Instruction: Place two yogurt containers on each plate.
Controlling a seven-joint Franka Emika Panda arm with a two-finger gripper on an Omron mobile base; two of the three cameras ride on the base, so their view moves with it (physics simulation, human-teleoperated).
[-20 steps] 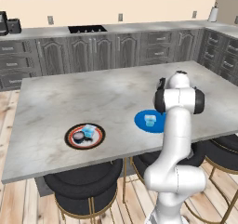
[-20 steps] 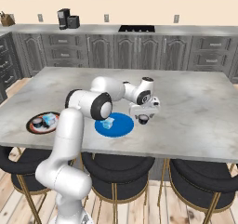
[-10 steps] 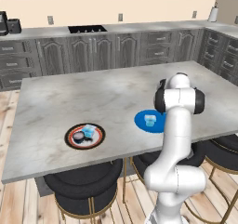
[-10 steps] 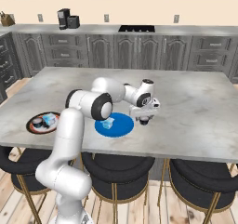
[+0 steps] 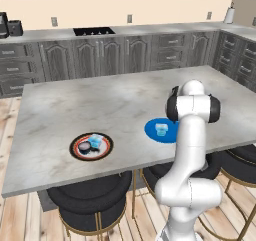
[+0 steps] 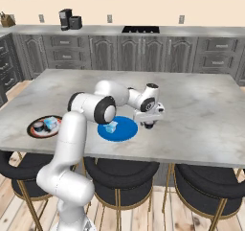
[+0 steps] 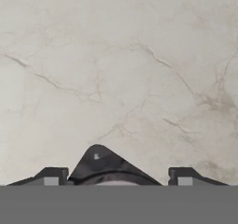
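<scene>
A dark round yogurt container [image 7: 108,168] sits on the marble between my fingertips [image 7: 51,176] in the hand view. My gripper [image 7: 116,178] straddles it closely, and I cannot tell whether the pads touch it. In the right base view the gripper [image 6: 149,124] points down at the counter just right of the blue plate [image 6: 125,129], which holds a pale blue yogurt container [image 6: 111,127]. The patterned plate [image 6: 35,129] at the left carries a dark tub [image 6: 39,126] and a pale blue tub [image 6: 51,123]. From the left base, the blue plate [image 5: 151,130] lies partly behind my arm.
The marble island [image 6: 201,105] stretches wide to the right and behind the gripper. Dark round stools [image 6: 206,182] stand along its near edge. Grey cabinets and a cooktop [image 6: 139,29] line the back wall.
The hand has sunk slightly toward the counter beside the blue plate. Plates and tubs lie where they were.
</scene>
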